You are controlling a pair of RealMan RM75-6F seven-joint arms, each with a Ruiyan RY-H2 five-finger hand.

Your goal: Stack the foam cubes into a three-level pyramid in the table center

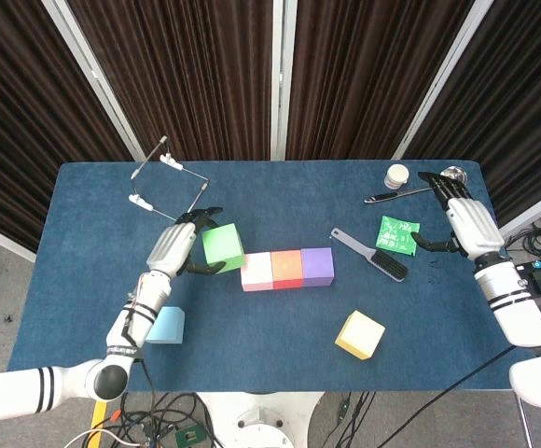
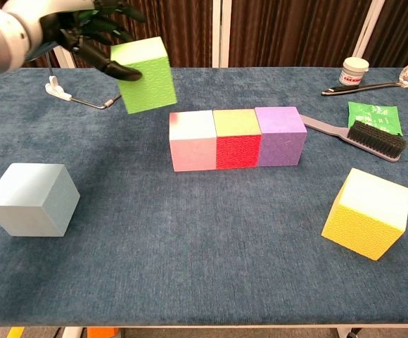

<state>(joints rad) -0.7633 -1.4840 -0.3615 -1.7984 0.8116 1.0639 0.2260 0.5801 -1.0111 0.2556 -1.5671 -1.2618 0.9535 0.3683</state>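
My left hand (image 1: pixel 179 247) (image 2: pixel 63 27) grips a green foam cube (image 1: pixel 222 246) (image 2: pixel 146 74) and holds it in the air, just left of a row of three cubes at the table center: pink (image 1: pixel 256 272) (image 2: pixel 193 140), red-orange (image 1: pixel 286 269) (image 2: pixel 237 138) and purple (image 1: pixel 317 265) (image 2: pixel 280 135), touching side by side. A light blue cube (image 1: pixel 164 325) (image 2: pixel 31 199) sits at the front left. A yellow cube (image 1: pixel 360 334) (image 2: pixel 366 213) lies at the front right. My right hand (image 1: pixel 466 224) hovers open at the far right, beside a green packet (image 1: pixel 397 233) (image 2: pixel 373 114).
A black brush (image 1: pixel 371 255) (image 2: pixel 362 135) lies right of the row. A spoon (image 1: pixel 420 187) (image 2: pixel 387 79) and a small white jar (image 1: pixel 397 175) (image 2: pixel 353 71) stand at the back right. A wire frame with white clips (image 1: pixel 168 182) (image 2: pixel 77 95) lies at the back left.
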